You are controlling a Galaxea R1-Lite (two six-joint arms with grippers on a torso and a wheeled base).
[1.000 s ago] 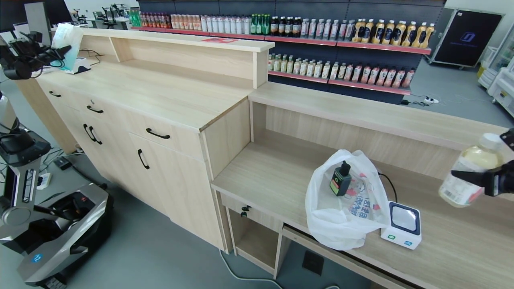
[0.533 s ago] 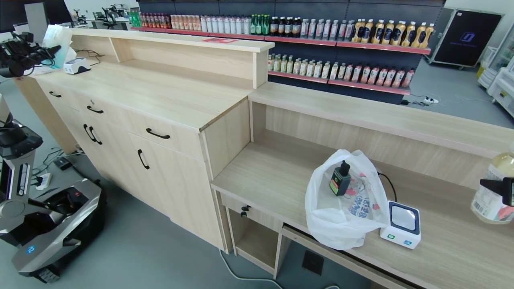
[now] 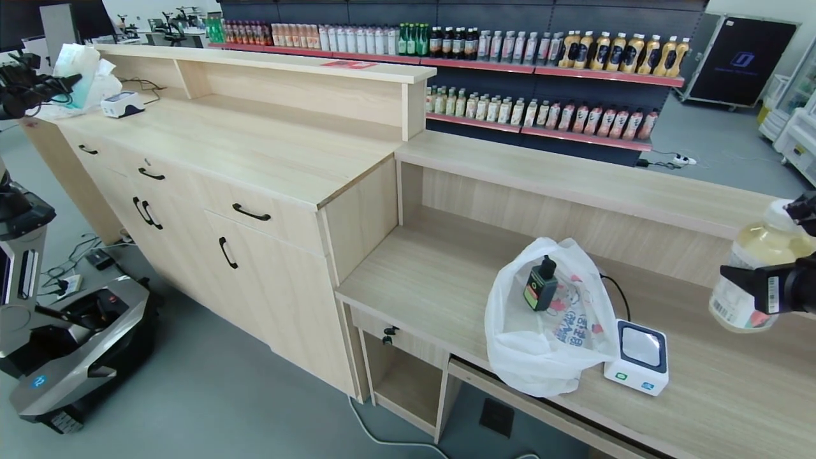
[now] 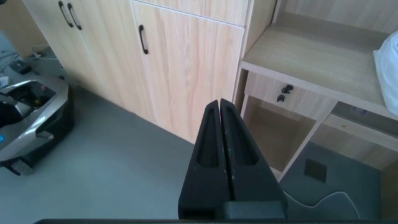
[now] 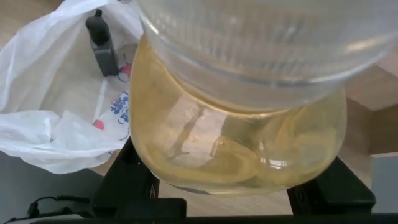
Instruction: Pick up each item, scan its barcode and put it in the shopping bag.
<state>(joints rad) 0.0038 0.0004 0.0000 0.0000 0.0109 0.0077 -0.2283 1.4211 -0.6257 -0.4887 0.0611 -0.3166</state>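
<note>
- Head view: the right gripper (image 3: pixel 768 261) is clamped on a drink bottle (image 3: pixel 752 252) at the far right, held in the air above the lower desk (image 3: pixel 433 274).
- The drink bottle is clear plastic with pale yellow liquid and a white cap. It is tilted, cap uppermost, and its label near the base carries a barcode.
- One black finger (image 3: pixel 743 280) crosses the front of the bottle's body, and the other sits up by the cap.
- A white barcode scanner (image 3: pixel 637 357) with a dark-framed window stands on the desk, well apart from the held bottle.
- A white plastic shopping bag (image 3: pixel 542 357) lies open and touches the scanner's side. A small dark bottle (image 3: pixel 540 285) with a green label stands inside it.
- A black cable (image 3: pixel 617 290) curves behind the bag.
- Store shelves (image 3: pixel 542 64) lined with bottles run along the back.
- Left wrist view: the left gripper (image 4: pixel 221 143) has its two black fingers pressed together with nothing between them. It hangs over the grey floor (image 4: pixel 112 168), in front of a cabinet (image 4: pixel 186 56) with black handles.
- The edge of the shopping bag (image 4: pixel 388 68) lies on the desk.
- Right wrist view: the drink bottle (image 5: pixel 242 112) sits very close, with a ribbed clear shoulder and yellowish liquid below.
- The right gripper (image 5: pixel 236 186) grips it from both sides, a black finger (image 5: pixel 134 186) on each.
- Beyond it lie the shopping bag (image 5: pixel 43 130) and the small dark bottle (image 5: pixel 102 46).
</note>
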